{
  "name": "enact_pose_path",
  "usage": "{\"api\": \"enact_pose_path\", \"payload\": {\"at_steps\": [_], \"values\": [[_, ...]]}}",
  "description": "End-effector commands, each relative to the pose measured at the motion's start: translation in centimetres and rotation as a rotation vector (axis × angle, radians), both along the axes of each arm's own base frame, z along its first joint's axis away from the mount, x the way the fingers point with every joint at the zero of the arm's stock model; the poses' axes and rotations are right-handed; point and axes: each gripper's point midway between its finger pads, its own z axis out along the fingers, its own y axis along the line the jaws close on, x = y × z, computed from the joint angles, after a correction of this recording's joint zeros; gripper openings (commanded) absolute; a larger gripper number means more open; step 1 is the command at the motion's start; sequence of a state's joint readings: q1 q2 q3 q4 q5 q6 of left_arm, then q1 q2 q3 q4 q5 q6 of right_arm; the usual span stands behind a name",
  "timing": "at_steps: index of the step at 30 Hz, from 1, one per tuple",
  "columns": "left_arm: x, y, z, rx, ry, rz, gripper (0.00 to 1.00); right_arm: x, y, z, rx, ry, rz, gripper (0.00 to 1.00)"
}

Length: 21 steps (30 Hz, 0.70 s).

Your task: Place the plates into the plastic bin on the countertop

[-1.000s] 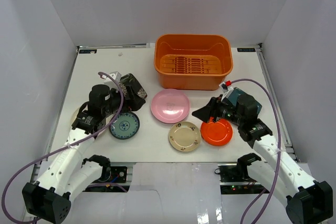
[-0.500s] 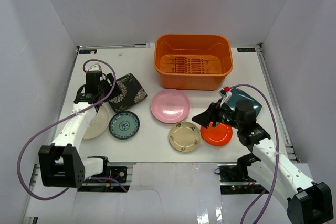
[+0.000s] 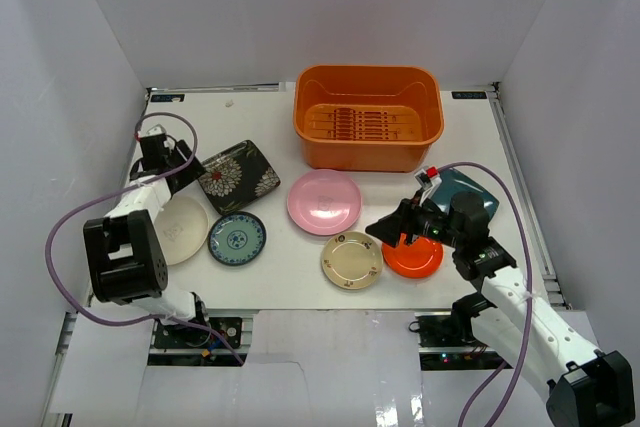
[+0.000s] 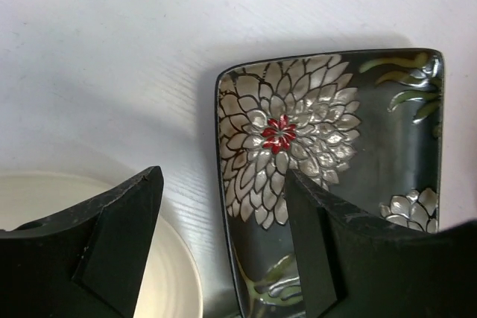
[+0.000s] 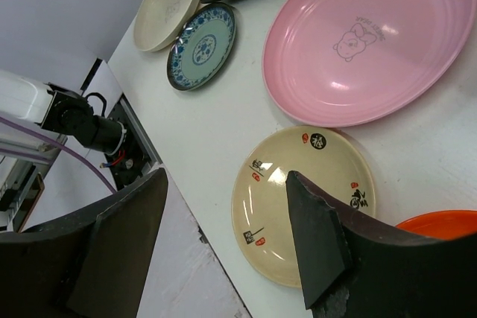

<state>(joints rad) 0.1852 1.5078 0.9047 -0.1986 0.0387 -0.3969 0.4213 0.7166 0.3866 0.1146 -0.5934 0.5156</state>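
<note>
Plates lie flat across the white countertop, none of them in the orange plastic bin at the far side. They look rigid, glossy and probably slippery, likely breakable. Sitting so low, each is best taken by its raised rim. The left gripper, jaws spread and empty, hovers between the black floral square plate and the white plate. The right gripper, likewise spread and empty, hangs over the cream-gold plate, near the pink plate and the orange-red plate.
</note>
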Motion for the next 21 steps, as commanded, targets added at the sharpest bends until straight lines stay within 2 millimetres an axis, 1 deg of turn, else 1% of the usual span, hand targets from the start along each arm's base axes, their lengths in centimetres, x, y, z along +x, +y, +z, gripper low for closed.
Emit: {"api": "enact_pose_path", "payload": {"at_steps": [1, 2, 3, 5, 6, 9, 11, 13, 14, 16, 21], "values": [[2.2, -1.0, 0.9, -0.061, -0.075, -0.096, 0.76, -0.5, 0.2, 0.0, -0.001, -0.030, 0.034, 0.71], [2.3, -1.4, 0.5, -0.081, -0.067, -0.118, 0.75, -0.5, 0.3, 0.0, -0.002, -0.029, 0.036, 0.71], [2.4, -1.6, -0.7, -0.098, -0.039, -0.129, 0.74, -0.5, 0.3, -0.1, -0.004, -0.025, 0.036, 0.71], [2.9, -1.9, -1.0, -0.124, -0.043, -0.148, 0.72, -0.5, 0.3, -0.3, -0.007, -0.019, 0.039, 0.71], [3.0, -2.1, -1.5, -0.140, -0.034, -0.150, 0.71, -0.4, 0.3, -0.4, -0.008, -0.019, 0.040, 0.71], [3.1, -2.3, -2.4, -0.183, -0.040, -0.157, 0.67, -0.4, 0.4, -0.6, -0.004, -0.011, 0.043, 0.70], [3.0, -1.9, -2.9, -0.203, -0.038, -0.142, 0.65, -0.4, 0.5, -0.9, -0.008, -0.001, 0.049, 0.70], [2.7, -1.5, -3.4, -0.216, -0.038, -0.122, 0.64, -0.4, 0.5, -1.1, -0.012, 0.005, 0.049, 0.70], [2.2, -1.3, -4.0, -0.219, -0.040, -0.114, 0.63, -0.4, 0.5, -1.3, -0.018, 0.011, 0.047, 0.70], [1.9, -0.7, -4.3, -0.232, -0.052, -0.097, 0.61, -0.4, 0.4, -1.4, -0.022, 0.011, 0.040, 0.70], [1.7, -1.2, -5.4, -0.273, -0.034, -0.112, 0.58, -0.1, 0.2, -1.2, -0.026, 0.002, 0.022, 0.70]]}}
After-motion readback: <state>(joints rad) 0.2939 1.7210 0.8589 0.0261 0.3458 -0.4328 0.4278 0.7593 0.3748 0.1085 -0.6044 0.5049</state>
